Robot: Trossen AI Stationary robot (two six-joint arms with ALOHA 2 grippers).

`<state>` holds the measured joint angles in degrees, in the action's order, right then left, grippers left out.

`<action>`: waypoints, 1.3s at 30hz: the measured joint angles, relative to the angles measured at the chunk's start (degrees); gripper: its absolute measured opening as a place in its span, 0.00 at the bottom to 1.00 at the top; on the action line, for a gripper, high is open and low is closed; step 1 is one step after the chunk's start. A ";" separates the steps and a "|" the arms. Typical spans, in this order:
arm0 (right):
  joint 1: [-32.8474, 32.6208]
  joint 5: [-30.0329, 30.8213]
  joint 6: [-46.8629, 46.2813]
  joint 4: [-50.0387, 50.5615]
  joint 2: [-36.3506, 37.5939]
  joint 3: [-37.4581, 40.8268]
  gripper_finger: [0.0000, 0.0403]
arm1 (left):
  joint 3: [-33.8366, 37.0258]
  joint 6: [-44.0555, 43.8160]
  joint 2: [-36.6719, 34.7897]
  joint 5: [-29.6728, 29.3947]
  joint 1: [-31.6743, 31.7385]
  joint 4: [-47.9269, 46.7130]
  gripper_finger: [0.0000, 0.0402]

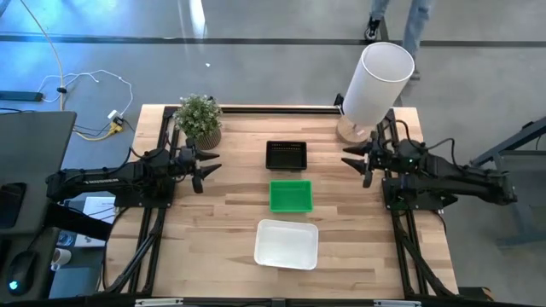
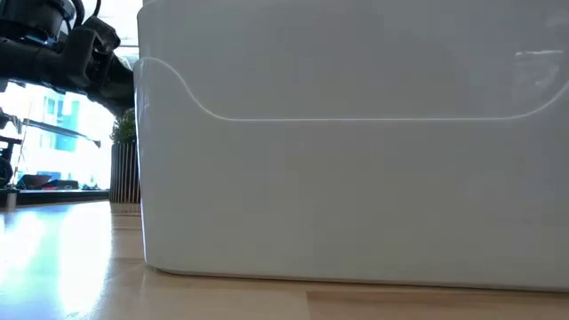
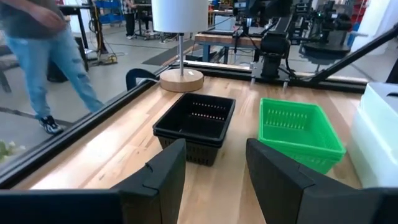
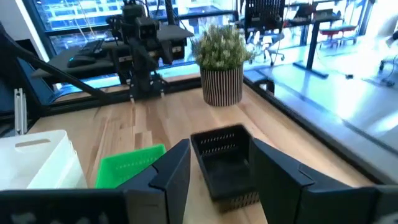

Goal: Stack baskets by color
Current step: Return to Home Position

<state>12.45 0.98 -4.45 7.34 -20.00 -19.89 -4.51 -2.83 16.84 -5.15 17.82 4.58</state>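
Baskets (image 3: 298, 127) in three piles down the table's (image 1: 230, 230) middle, one black pile (image 1: 286, 155), one green pile (image 1: 291, 195), one white pile (image 1: 287, 243), layers uncountable, left gripper (image 1: 208, 169) beside the plant (image 1: 200, 118), right gripper (image 1: 352, 162) opposite, both pointing inward, fingers spread, empty.

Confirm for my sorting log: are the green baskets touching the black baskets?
Apart. The high view shows a strip of bare table between the black baskets and the green baskets; the left wrist view shows the same gap.
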 joint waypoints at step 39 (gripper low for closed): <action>-1.35 5.95 -8.47 -13.58 1.01 19.32 0.38 | 0.00 6.07 0.01 -4.50 0.00 -0.11 0.39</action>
<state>11.09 6.94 -12.92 -6.24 -18.98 -0.58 -4.51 3.25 16.85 -9.65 17.82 4.47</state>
